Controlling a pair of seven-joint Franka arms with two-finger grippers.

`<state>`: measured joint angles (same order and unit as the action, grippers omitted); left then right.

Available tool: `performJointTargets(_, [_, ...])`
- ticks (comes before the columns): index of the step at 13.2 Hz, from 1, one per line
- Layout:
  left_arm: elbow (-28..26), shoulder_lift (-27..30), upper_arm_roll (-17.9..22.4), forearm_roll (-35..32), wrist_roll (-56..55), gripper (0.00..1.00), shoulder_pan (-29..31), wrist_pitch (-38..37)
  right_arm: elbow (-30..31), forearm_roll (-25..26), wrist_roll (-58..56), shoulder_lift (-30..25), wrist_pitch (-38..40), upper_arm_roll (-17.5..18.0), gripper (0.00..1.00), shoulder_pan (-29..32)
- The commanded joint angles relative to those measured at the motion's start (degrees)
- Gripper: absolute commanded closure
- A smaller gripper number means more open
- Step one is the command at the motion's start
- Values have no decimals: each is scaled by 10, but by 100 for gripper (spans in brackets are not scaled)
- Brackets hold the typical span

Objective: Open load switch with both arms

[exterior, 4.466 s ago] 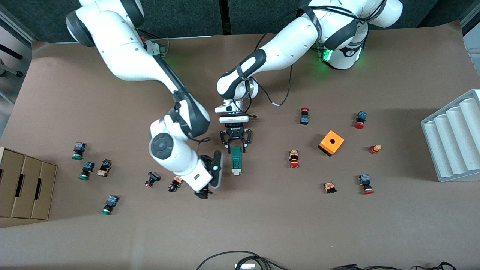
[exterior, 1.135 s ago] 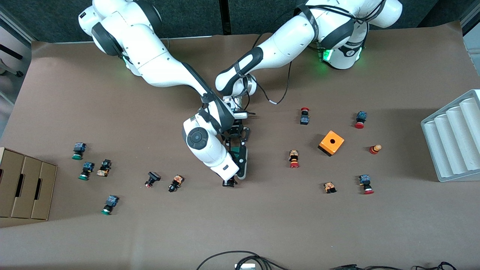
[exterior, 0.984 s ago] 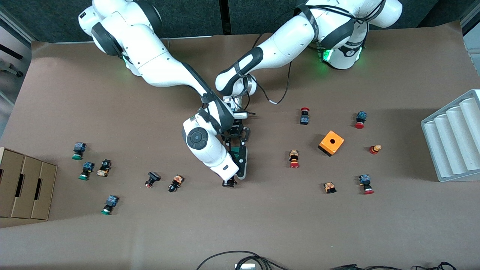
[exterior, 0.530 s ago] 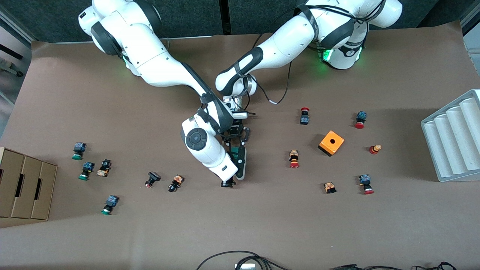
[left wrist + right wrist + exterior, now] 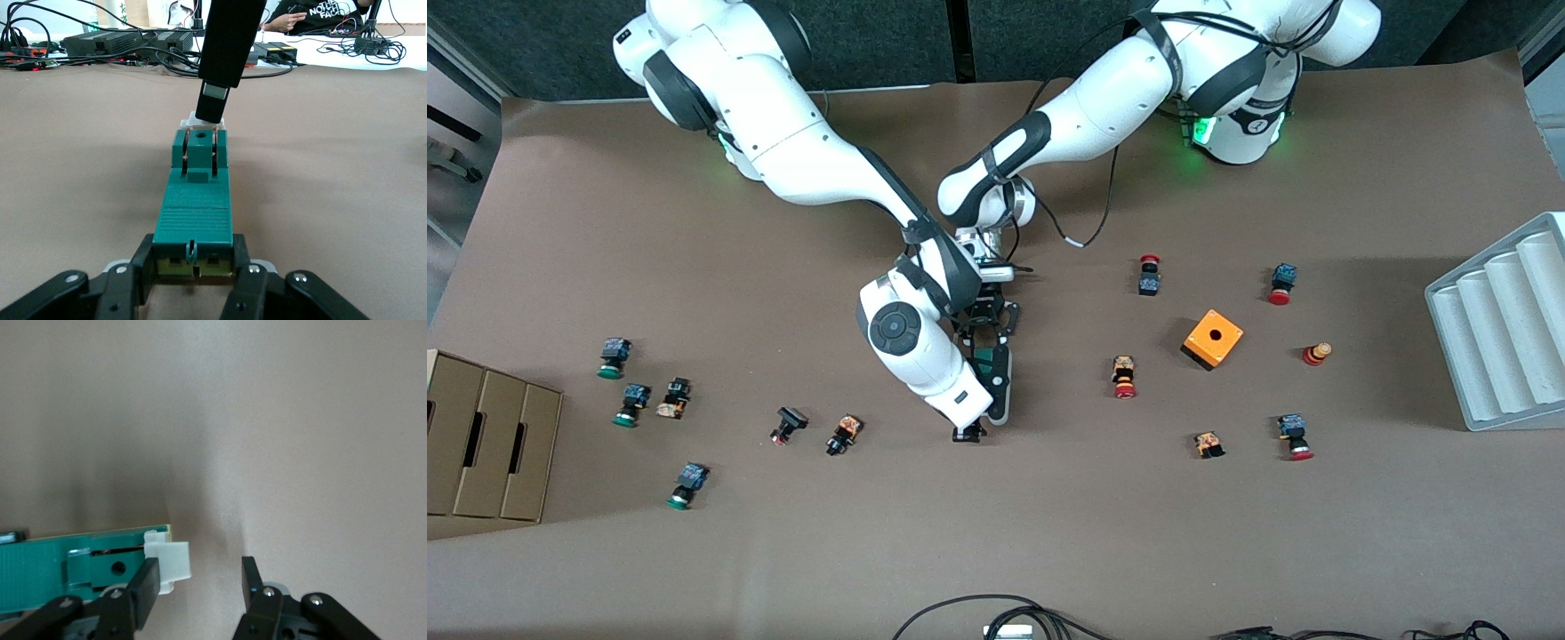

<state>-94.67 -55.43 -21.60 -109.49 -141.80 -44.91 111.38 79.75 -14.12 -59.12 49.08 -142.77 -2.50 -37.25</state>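
Note:
The load switch (image 5: 986, 359), a narrow dark-green block, lies mid-table and is mostly covered by the right arm's hand. My left gripper (image 5: 985, 347) is shut on the end of the load switch (image 5: 193, 212) that lies farther from the front camera. My right gripper (image 5: 983, 413) points down over the white end piece (image 5: 171, 560) at the nearer end. Its jaws stand apart in the right wrist view, where the gripper (image 5: 198, 587) has one finger (image 5: 144, 589) against the white piece and the other finger clear of it. In the left wrist view that black finger (image 5: 215, 100) comes down onto the white end.
An orange cube (image 5: 1213, 339) and several small push-buttons (image 5: 1124, 377) lie toward the left arm's end. More buttons (image 5: 843, 434) and a cardboard box (image 5: 489, 436) are toward the right arm's end. A white ribbed tray (image 5: 1503, 329) stands at the table's edge.
The right arm has swung in from beside the switch to stand over its white end. In the last second nothing visibly moves. The left gripper keeps its hold.

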Motion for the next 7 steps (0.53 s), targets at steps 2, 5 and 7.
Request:
performJointTargets(2, [5, -5, 15, -12, -6, 92, -7, -3, 18, 6, 0, -7, 7, -5, 48, -8])
performJointTargets(5, [5, -5, 15, -12, -6, 92, -7, -2, 23, 6, 0, -7, 7, -5, 48, -8])
performJointTargets(7, [5, -4, 15, -12, -6, 92, -7, -2, 23, 6, 1, -7, 7, -5, 48, -8])
